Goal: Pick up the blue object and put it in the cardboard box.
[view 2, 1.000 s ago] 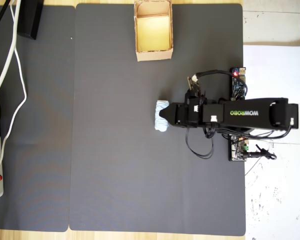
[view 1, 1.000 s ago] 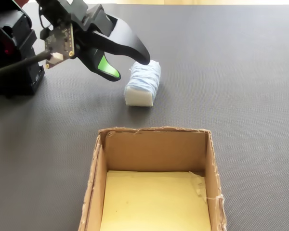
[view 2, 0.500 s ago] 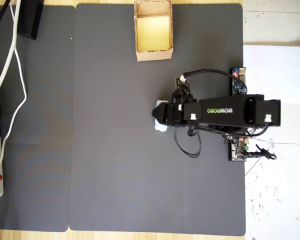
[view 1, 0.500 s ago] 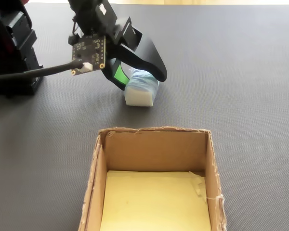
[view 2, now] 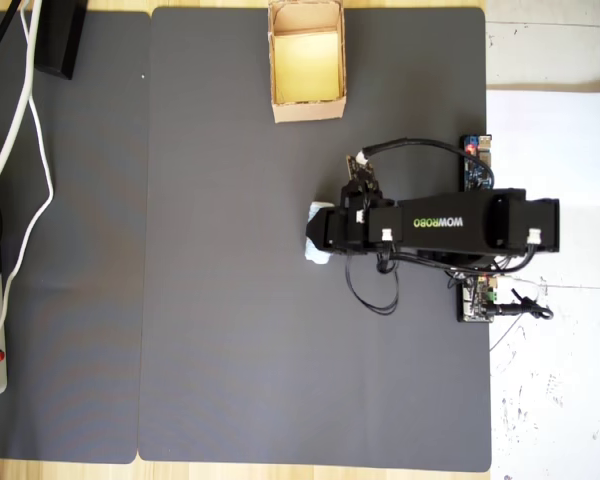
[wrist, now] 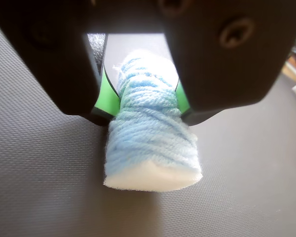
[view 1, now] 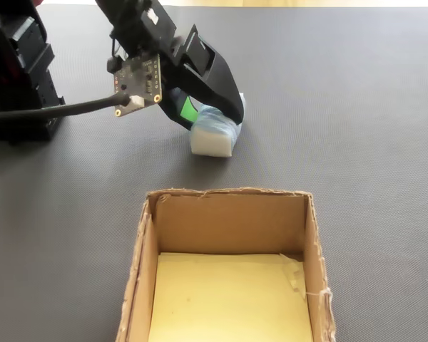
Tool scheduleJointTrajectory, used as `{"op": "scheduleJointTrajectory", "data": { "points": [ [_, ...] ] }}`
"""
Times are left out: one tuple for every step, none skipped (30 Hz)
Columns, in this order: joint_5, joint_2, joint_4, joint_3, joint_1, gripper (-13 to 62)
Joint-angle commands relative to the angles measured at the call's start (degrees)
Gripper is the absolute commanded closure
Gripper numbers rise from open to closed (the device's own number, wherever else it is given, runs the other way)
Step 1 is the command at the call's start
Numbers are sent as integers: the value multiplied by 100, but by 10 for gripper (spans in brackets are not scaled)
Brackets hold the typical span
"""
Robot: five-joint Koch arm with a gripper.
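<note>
Pinching the bundle from 2 sides, the black pincer [wrist: 147, 106] with green pads on the inside of its jaws is pressed against the middle of the small pale blue bundle of wound yarn over a white foam core [wrist: 150, 143]. In the wrist view the yarn bulges a little between the pads, so the grip is already firm.

From largest to smallest: the dark grey woven mat [view 2: 230, 330] covers most of the overhead view. The black arm [view 2: 450, 225] reaches in from the right of that frame to its centre. The small square brown cardboard box with a yellowish inside [view 2: 306, 108] stands at the top centre of the overhead view, well apart from the pincer, and it is empty. In the fixed view the bundle [view 1: 212, 139] lies at the upper centre with its white end turned toward the box [view 1: 228, 203]; whether it touches the mat there I cannot tell.

I judge the bundle to be very light and soft. The foam will give under pressure and the yarn is rough, so it should not slip. The middle, where the yarn is thickest, seems the best place to hold it.
</note>
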Motion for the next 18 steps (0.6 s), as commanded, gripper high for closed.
{"op": "scheduleJointTrajectory", "data": {
  "points": [
    [202, 132, -316, 18, 18, 442],
    [193, 185, -396, 79, 18, 442],
    [211, 308, -448, 158, 35, 442],
    [211, 387, -466, 185, 35, 442],
    [202, 483, -527, 220, 53, 442],
    [202, 615, -721, 308, 97, 442],
    [202, 668, -870, 369, 149, 442],
    [202, 729, -1072, 431, 185, 442],
    [202, 817, -1310, 527, 220, 442],
    [211, 923, -1521, 624, 229, 442],
    [211, 1046, -1758, 712, 281, 442],
    [211, 1195, -1916, 782, 343, 442],
    [211, 1301, -2021, 835, 378, 442],
    [211, 1459, -2188, 905, 448, 442],
    [211, 1564, -2276, 958, 483, 442],
    [211, 1644, -2373, 1002, 510, 442],
    [211, 1731, -2479, 1055, 527, 442],
    [202, 1811, -2549, 1099, 536, 442]
  ]
}}
